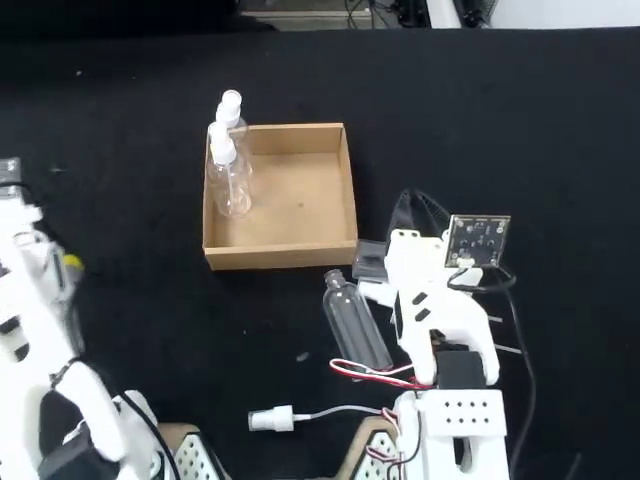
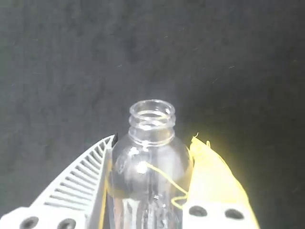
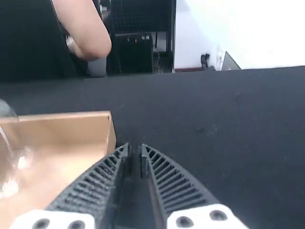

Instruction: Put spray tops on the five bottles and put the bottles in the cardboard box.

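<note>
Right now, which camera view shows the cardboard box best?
The high view: the whole cardboard box with two sprayer-topped bottles inside. The right wrist view catches one corner past the right hand. The left wrist view faces an uncapped bottle instead.

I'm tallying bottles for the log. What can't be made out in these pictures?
Left wrist view: the bottle in the left gripper is cut off below its shoulder by the frame edge.
High view: the rear capped bottle in the cardboard box is partly hidden by the front bottle.
</note>
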Controlling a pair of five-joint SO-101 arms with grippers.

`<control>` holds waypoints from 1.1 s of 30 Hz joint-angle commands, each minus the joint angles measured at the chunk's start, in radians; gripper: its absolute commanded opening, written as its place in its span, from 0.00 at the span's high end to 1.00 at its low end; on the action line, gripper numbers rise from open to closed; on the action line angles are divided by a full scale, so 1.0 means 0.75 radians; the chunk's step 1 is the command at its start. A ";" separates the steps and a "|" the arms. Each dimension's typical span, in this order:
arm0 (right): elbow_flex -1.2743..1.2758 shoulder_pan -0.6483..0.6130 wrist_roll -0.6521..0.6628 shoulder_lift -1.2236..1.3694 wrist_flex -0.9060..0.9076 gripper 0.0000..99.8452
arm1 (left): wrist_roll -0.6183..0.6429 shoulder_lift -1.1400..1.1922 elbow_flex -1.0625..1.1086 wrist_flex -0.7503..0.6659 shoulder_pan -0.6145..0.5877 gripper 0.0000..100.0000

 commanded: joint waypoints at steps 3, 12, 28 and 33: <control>-0.146 -0.102 0.115 -0.024 0.135 0.98 | 0.338 -0.068 -0.013 -0.145 0.148 0.97; -0.304 -0.268 0.364 -0.024 0.395 0.98 | 0.556 -0.061 0.189 -0.376 0.148 0.97; -0.744 -0.935 0.669 -0.007 1.397 0.88 | 0.595 -0.524 0.650 -0.646 0.216 0.97; -0.709 -1.160 0.732 0.069 1.471 0.88 | 0.595 -0.685 0.735 -0.665 0.214 0.97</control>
